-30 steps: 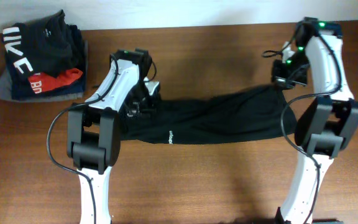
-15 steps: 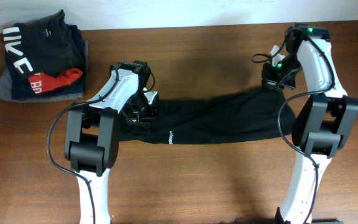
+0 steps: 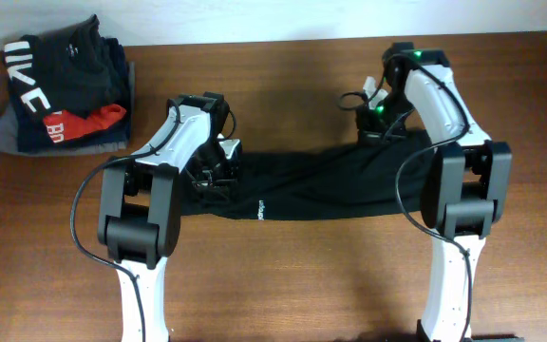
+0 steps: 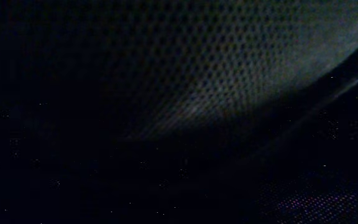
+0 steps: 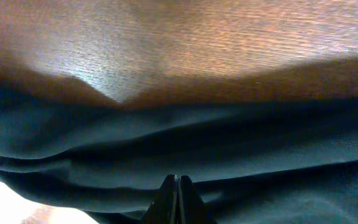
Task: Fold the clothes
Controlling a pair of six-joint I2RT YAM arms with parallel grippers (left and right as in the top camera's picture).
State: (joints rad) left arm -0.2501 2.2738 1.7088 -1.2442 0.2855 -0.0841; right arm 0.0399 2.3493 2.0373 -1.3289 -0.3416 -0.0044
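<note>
The clothes [image 3: 311, 185] are one black garment lying in a long band across the middle of the table, with small white lettering near the front edge. My left gripper [image 3: 215, 171] is at its left end, buried in bunched cloth. In the left wrist view, dark mesh fabric [image 4: 197, 81] fills the whole frame and hides the fingers. My right gripper [image 3: 380, 128] is empty above the cloth near the band's back edge. In the right wrist view, that gripper [image 5: 177, 180] is shut, with folds of the black cloth [image 5: 229, 143] around it.
A stack of folded garments [image 3: 60, 85], dark with white letters over red and grey, sits at the table's back left corner. Bare brown wood [image 3: 302, 285] runs along the front, and bare wood [image 5: 197, 43] shows beyond the cloth in the right wrist view.
My right gripper has travelled left along the back of the table, leaving the garment's right end where it was. The left gripper has barely shifted.
</note>
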